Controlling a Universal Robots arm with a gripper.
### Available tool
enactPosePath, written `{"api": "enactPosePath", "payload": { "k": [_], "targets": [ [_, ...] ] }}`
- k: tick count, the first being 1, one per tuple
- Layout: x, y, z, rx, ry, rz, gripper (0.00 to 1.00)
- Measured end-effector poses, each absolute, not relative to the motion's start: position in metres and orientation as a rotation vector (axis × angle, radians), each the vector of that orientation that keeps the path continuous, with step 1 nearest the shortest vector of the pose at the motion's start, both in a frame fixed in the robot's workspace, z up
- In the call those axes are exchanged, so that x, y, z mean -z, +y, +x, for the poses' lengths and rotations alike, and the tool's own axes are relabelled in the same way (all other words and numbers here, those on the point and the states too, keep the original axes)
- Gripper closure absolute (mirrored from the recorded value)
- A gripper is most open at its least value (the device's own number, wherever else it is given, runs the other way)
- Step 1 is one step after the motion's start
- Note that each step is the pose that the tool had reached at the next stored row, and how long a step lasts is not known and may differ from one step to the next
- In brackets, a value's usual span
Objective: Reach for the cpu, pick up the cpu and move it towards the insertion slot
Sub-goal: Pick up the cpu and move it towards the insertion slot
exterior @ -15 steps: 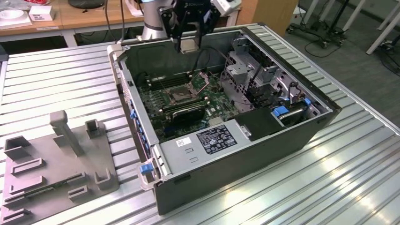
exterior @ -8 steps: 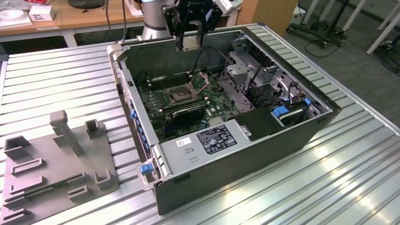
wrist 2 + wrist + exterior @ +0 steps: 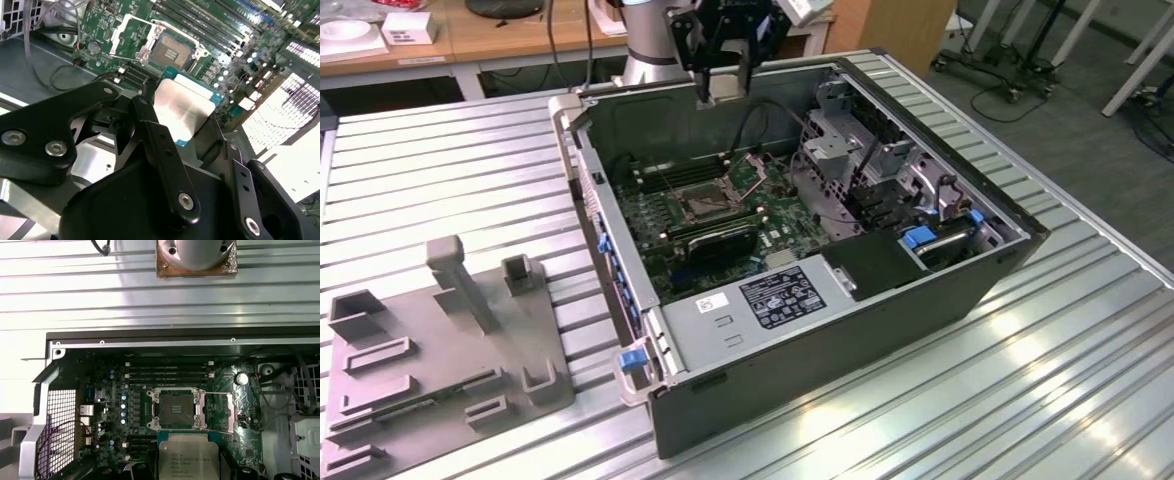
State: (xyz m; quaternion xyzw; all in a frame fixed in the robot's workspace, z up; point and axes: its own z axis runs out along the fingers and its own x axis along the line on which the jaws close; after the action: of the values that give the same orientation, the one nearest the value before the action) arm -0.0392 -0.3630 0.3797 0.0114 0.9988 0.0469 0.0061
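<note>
Black hand (image 3: 175,125) grips cpu (image 3: 182,110) — lower edge hidden — above insertion slot (image 3: 172,51).

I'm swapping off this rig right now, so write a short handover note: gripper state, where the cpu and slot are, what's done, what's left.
Gripper: shut on the cpu, fingers clamped on its edges, in the second wrist view.
Cpu: lifted, held above the open computer case; in the first wrist view it sits just short of the insertion slot.
Insertion slot: on the green board, metal frame swung open, socket bare.
Done: reach and pick-up.
Left: the last stretch of travel to bring the cpu over the slot.
</note>
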Motion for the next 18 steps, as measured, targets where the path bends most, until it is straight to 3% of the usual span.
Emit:
{"api": "enactPosePath", "payload": {
  "k": [18],
  "targets": [
    [-0.376, -0.348, -0.037, -0.184, 3.124, 0.033, 0.45]
  ]
}}
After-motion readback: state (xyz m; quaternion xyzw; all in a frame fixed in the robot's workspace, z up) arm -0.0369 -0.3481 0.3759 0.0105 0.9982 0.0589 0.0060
